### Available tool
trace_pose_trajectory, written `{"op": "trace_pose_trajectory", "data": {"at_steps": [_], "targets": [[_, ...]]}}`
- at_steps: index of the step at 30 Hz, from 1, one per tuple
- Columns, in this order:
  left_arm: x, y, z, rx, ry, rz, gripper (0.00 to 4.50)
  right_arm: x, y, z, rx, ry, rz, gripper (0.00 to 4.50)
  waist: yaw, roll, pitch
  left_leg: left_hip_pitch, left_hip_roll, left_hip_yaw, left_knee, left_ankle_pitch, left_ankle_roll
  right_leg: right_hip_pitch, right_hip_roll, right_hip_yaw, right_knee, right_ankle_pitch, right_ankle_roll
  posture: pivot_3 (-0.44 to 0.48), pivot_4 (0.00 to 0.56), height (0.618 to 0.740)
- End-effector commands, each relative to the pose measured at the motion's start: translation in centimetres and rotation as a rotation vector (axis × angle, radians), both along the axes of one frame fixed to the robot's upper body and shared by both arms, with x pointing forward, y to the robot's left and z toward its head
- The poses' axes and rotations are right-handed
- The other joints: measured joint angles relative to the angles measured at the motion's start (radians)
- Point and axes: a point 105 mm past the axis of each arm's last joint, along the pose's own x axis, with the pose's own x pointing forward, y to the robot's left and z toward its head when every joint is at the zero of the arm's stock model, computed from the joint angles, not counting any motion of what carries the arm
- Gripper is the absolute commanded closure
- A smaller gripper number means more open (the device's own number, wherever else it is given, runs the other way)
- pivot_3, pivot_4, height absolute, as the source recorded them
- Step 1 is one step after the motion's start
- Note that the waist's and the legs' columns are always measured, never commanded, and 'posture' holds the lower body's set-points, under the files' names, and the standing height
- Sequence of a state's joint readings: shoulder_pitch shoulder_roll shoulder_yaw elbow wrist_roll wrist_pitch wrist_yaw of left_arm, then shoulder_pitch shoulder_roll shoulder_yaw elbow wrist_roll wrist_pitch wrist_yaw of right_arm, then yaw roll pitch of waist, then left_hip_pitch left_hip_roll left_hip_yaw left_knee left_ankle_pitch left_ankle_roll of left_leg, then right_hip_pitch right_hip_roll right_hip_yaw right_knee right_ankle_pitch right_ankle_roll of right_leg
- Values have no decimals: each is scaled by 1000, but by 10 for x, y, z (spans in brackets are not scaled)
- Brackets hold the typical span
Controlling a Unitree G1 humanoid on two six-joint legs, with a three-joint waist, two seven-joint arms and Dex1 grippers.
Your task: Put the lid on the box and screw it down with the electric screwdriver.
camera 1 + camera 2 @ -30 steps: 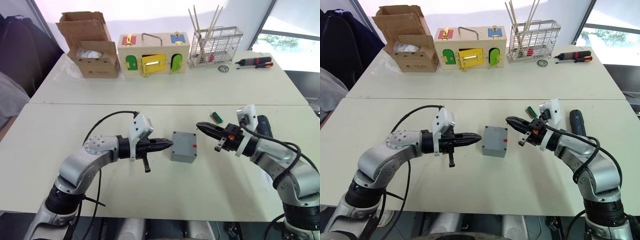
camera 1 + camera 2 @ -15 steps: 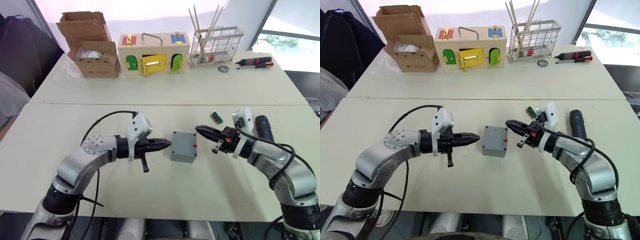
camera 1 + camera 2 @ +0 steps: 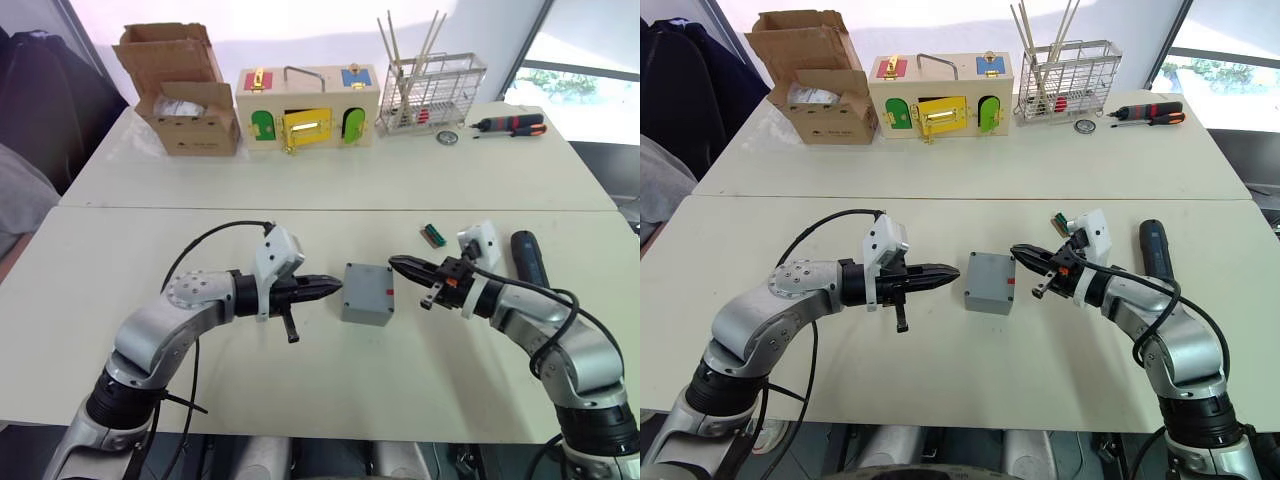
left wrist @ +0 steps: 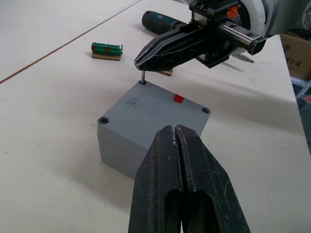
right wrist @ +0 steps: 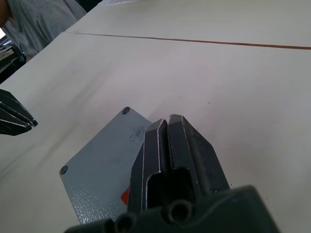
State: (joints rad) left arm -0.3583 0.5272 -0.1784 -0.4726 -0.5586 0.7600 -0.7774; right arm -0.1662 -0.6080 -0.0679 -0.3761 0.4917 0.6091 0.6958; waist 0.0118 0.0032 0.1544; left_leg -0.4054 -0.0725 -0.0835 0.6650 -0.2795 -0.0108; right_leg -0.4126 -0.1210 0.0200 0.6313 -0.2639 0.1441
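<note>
Lid (image 4: pixel 154 109) sits on your box (image 3: pixel 367 294) at table (image 3: pixel 320 390) centre; left pincer (image 3: pixel 333 287) at its 9 o'clock, right pincer (image 3: pixel 397 263) at 3, both pressed together, left empty, right holding a screw; electric screwdriver (image 3: pixel 528 257) lies beyond the right arm.

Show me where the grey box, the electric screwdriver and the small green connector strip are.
grey box (image 3: pixel 367 292): left eye view, on its lidded top face.
electric screwdriver (image 3: pixel 1154 248): right eye view, middle of its black body.
green connector strip (image 4: pixel 107 49): left wrist view, on its green top.

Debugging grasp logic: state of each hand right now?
Left hand: closed, holding nothing.
Right hand: closed, tips holding a screw standing in the lid's corner hole.
</note>
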Motion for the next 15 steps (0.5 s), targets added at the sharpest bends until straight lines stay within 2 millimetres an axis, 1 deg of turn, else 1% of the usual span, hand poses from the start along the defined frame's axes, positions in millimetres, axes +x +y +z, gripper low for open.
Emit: {"op": "trace_pose_trajectory", "data": {"at_steps": [1, 5, 10, 12, 13, 14, 15], "targets": [[-3, -3, 7, -16, -33, -13, 4500, 1, 2, 6, 0, -36, 13, 4465, 0, 0, 0, 0, 0, 0, 0, 0, 0, 0, 0, 0, 0, 0, 0, 0, 150, 730], [-3, -4, 7, -17, -33, -10, 4500, 0, 6, 3, -5, -25, 25, 4465, 0, 0, 0, 0, 0, 0, 0, 0, 0, 0, 0, 0, 0, 0, 0, 0, 150, 730], [-2, -4, 7, -19, -35, -8, 4500, 1, 5, 1, -19, -22, 21, 4465, 0, 0, 0, 0, 0, 0, 0, 0, 0, 0, 0, 0, 0, 0, 0, 0, 150, 730], [-2, -4, 7, -22, -34, -7, 4500, 2, 2, 2, -39, -31, 14, 3953, 0, 0, 0, 0, 0, 0, 0, 0, 0, 0, 0, 0, 0, 0, 0, 0, 150, 730], [-2, -4, 7, -23, -34, -7, 4500, 2, 1, 2, -47, -31, 18, 3590, 0, 0, 0, 0, 0, 0, 0, 0, 0, 0, 0, 0, 0, 0, 0, 0, 150, 730], [-2, -4, 7, -24, -34, -7, 4500, 3, 0, 3, -53, -39, 12, 3197, 0, 0, 0, 0, 0, 0, 0, 0, 0, 0, 0, 0, 0, 0, 0, 0, 150, 730], [-1, -5, 7, -24, -33, -6, 4500, 3, 0, 4, -50, -42, 12, 2640, 0, 0, 0, 0, 0, 0, 0, 0, 0, 0, 0, 0, 0, 0, 0, 0, 150, 730]]}}
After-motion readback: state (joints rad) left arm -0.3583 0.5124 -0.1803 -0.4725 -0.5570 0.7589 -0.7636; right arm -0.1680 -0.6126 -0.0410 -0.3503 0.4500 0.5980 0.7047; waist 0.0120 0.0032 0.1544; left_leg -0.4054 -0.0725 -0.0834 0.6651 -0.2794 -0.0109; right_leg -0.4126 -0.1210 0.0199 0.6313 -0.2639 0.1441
